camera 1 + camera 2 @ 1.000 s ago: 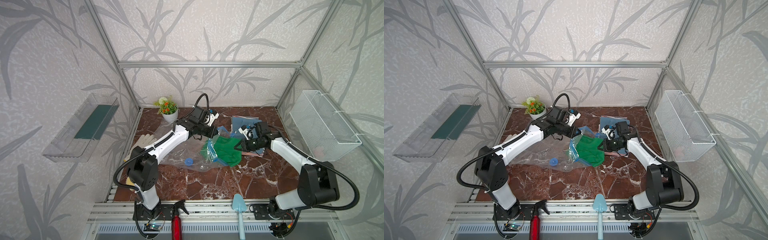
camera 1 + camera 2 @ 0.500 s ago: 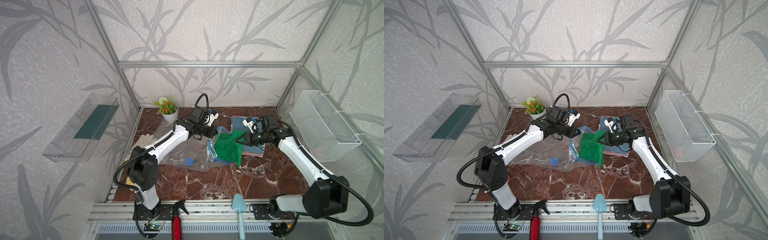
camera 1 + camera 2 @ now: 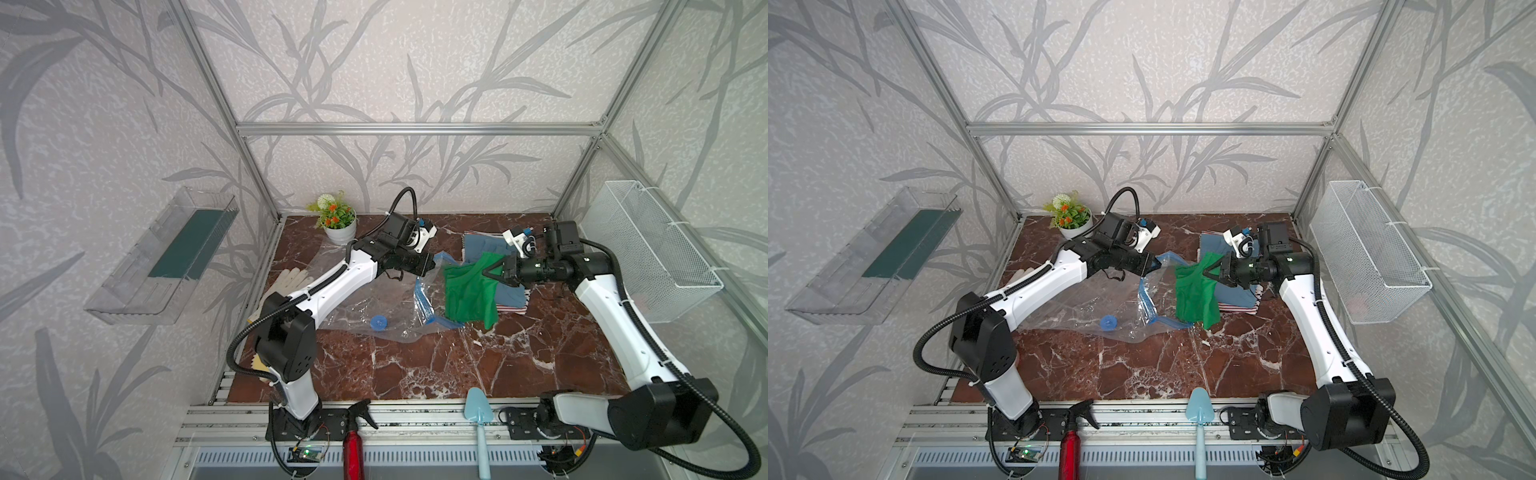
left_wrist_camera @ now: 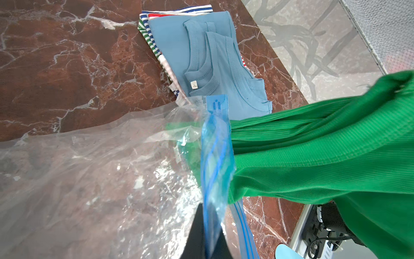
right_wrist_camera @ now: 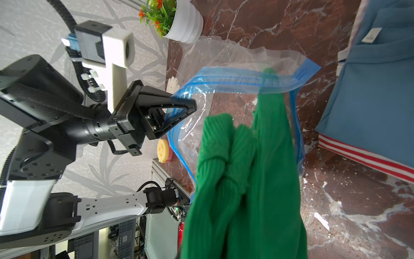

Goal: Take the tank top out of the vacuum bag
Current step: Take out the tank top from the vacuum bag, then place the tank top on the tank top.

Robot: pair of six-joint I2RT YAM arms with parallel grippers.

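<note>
Your right arm has swung up and outward, and the green tank top (image 3: 469, 295) has followed it most of the way out of the vacuum bag (image 3: 365, 299); the left arm has stayed put. Your right fingers (image 3: 485, 272) are pinched on a bunched fold of the top, which hangs from them above the worktop (image 3: 415, 365). Its trailing part is still at the bag mouth: the left wrist view shows green behind the plastic just inside the blue zip strip (image 4: 216, 157). Your left fingers (image 3: 430, 264) are pressed together on that strip, holding the mouth up.

Likely trouble: the ribbed cloth could catch on the strip and drag the whole bag, or the slick plastic could slide out of the left pinch.

Nearest you, a red spray bottle (image 3: 353, 446) and a light blue trowel (image 3: 478, 411) sit at the front rail, clear of the pull. Farther in, the hanging hem is just beside a folded stack (image 3: 510, 296) of clothes and could rumple it. Beyond, the potted plant (image 3: 338, 220) stands well apart, and the wire basket (image 3: 652, 257) hangs near your right arm.
</note>
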